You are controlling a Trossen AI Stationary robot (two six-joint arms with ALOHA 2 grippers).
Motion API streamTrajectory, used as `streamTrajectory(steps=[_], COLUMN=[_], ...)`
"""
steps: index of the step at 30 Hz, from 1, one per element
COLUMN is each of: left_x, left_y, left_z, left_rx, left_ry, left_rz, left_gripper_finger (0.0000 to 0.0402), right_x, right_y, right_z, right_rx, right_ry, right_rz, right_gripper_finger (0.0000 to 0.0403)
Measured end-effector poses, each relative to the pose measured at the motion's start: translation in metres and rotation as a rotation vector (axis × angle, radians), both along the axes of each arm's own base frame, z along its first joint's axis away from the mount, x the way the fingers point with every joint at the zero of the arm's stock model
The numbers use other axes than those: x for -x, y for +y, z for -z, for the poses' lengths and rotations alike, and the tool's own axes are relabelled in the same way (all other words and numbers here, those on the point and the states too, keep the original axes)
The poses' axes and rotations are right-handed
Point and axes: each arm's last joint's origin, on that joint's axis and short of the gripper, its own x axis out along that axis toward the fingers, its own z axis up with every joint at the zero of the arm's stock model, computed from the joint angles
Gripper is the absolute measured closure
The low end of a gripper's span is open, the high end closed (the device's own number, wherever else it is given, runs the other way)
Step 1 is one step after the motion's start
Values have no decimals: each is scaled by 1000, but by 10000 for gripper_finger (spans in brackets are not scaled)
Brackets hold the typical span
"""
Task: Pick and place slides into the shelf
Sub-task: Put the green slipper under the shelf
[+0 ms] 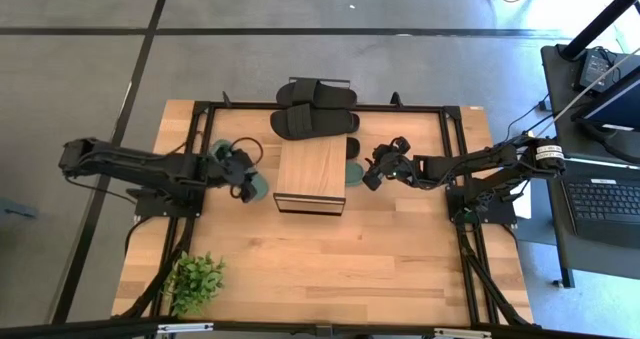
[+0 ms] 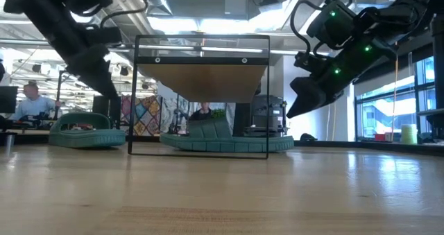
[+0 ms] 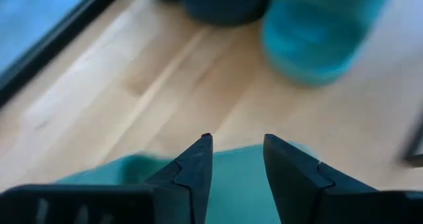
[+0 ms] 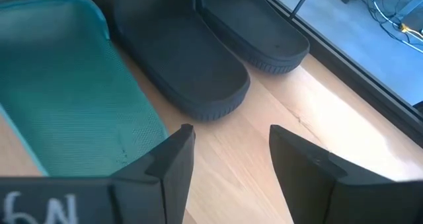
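Table: light wood, black frame at edges.
Shelf: stood mid-table.
Green slides: one left of shelf, one right.
Black slides: far edge.
Plant: near-left corner.

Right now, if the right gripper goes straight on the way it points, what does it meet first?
Probably the nearer black slide: the right gripper, jaws open, points at its rounded end across bare wood; a green slide lies just beside this line. Depth is uncertain.

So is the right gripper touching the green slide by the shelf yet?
Apart. The low view shows the right gripper hanging above the table, with open air between it and the green slide under the shelf.
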Motion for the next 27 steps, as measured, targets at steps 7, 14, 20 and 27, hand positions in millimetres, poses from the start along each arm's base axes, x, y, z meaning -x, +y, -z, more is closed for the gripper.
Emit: streamTrajectory(steps=[7, 14, 20, 27], left_x=[-7, -15, -17, -17], left_y=[3, 3, 1, 1], left_z=[-2, 8, 11, 11], left_rx=[-49, -27, 24, 26], left_ry=[131, 219, 236, 236], left_rz=[-188, -260, -242, -240], left_gripper_finger=[277, 277, 277, 277], right_x=[0, -2, -1, 0], right_y=[0, 0, -4, -9], right_z=[0, -2, -2, -3], right_rx=[1, 6, 6, 7], right_ry=[-4, -30, -30, -37], right_rz=[-1, -1, 14, 37], right_gripper_finger=[207, 207, 207, 207])
